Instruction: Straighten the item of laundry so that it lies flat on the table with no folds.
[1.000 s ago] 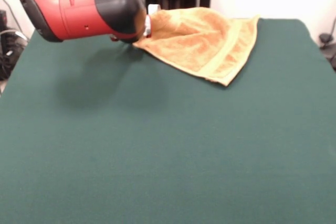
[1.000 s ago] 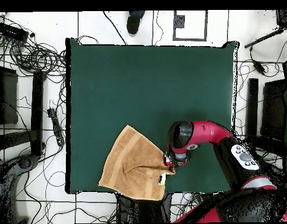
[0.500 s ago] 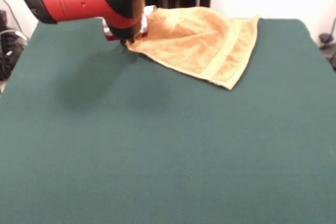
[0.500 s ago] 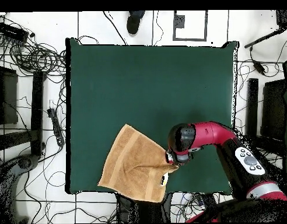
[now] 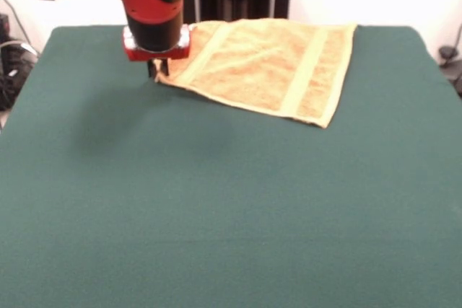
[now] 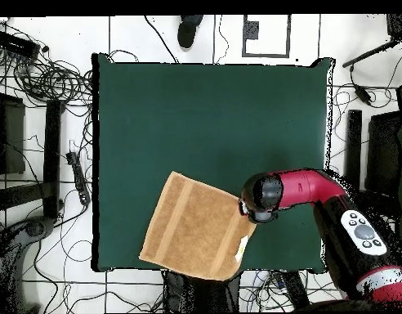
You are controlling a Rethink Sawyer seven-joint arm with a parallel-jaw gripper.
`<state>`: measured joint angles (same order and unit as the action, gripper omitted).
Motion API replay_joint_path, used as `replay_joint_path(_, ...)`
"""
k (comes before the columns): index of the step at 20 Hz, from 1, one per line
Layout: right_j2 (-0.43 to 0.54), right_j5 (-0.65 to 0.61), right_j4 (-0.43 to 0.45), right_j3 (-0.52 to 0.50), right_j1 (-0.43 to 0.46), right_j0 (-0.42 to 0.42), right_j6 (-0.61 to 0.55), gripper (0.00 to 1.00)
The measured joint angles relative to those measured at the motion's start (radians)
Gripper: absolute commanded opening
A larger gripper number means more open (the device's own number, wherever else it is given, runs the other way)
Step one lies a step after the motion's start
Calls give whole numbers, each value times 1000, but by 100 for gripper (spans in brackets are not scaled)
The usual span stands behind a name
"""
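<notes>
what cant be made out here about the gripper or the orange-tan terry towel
- Gripper: front view shows only dark tips under the red and black arm's wrist; open or shut unclear. Overhead, the wrist covers it.
- Orange-tan terry towel: its far edge overhangs the dark green table, out of sight in front view.

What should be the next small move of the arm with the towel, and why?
Probably let go of the corner and lift straight up. The towel now looks spread out, both bands showing, with no fold visible. The gripper sits at its corner; the edge nearest the robot overhangs the table.
</notes>
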<state>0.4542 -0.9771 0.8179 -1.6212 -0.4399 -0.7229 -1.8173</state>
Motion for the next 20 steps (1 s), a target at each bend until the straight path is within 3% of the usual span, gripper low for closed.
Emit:
replay_joint_path(6, -20, 67, 0, 6, 6, 13, 0, 0)
replay_joint_path(20, -18, 10, -21, 43, 27, 15, 0, 0)
